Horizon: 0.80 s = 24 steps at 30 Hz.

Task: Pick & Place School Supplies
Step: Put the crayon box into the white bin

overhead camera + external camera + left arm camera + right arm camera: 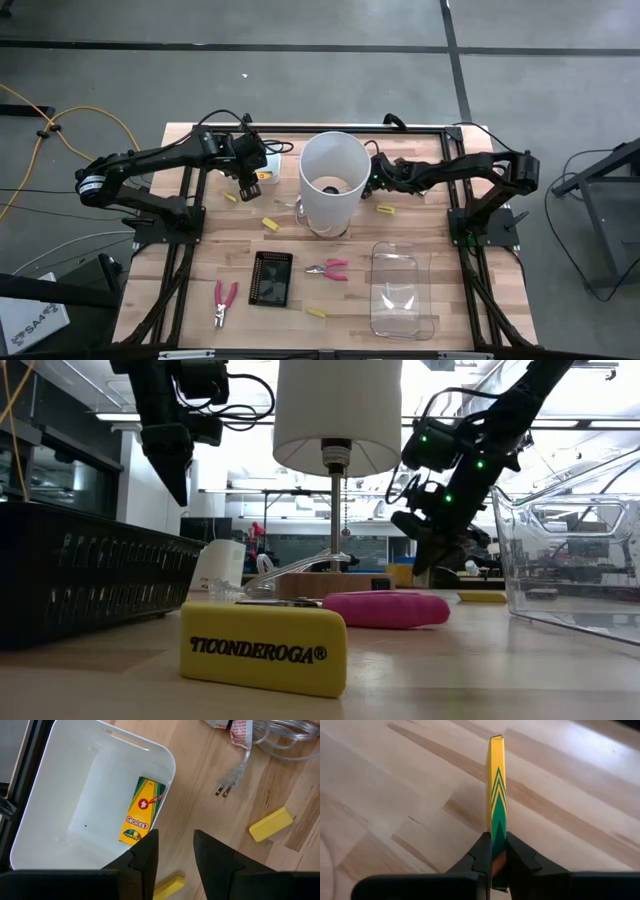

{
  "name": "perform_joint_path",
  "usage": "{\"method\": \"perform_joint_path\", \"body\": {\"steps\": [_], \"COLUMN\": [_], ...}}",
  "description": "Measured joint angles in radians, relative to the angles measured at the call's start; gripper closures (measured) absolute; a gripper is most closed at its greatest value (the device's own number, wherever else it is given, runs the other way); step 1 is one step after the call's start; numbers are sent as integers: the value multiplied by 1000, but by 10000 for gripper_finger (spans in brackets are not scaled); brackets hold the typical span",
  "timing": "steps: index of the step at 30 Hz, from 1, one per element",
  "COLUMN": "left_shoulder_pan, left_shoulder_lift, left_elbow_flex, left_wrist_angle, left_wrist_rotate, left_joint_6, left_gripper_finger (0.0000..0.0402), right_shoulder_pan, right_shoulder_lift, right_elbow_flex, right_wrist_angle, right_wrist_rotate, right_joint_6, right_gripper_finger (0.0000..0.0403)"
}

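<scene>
Yellow box — green chevrons; pink-handled pliers.

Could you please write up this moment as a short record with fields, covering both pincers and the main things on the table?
Right pincer: shut on a thin yellow-and-green box, held edge-on above the wooden table, beside the lamp.
Left pincer: open, empty, above the white bin.
White bin contents: one crayon box.
Loose on table: yellow erasers, two pink-handled pliers, a clear tub.

- Wooden table, light butcher-block top.
- On it: yellow erasers, pink-handled pliers, black tray, clear bin, white bin, lamp.
</scene>
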Motion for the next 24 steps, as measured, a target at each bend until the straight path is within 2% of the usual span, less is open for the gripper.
{"method": "perform_joint_path", "body": {"steps": [24], "left_shoulder_pan": [0], "left_shoulder_lift": [0], "left_elbow_flex": [0], "left_wrist_angle": [11], "left_wrist_rotate": [2], "left_joint_6": [0], "left_gripper_finger": [285], "right_shoulder_pan": [-30], "right_shoulder_lift": [-114], "right_elbow_flex": [0], "right_wrist_angle": [-1], "right_wrist_rotate": [-51], "right_joint_6": [-175], "right_gripper_finger": [378]}}
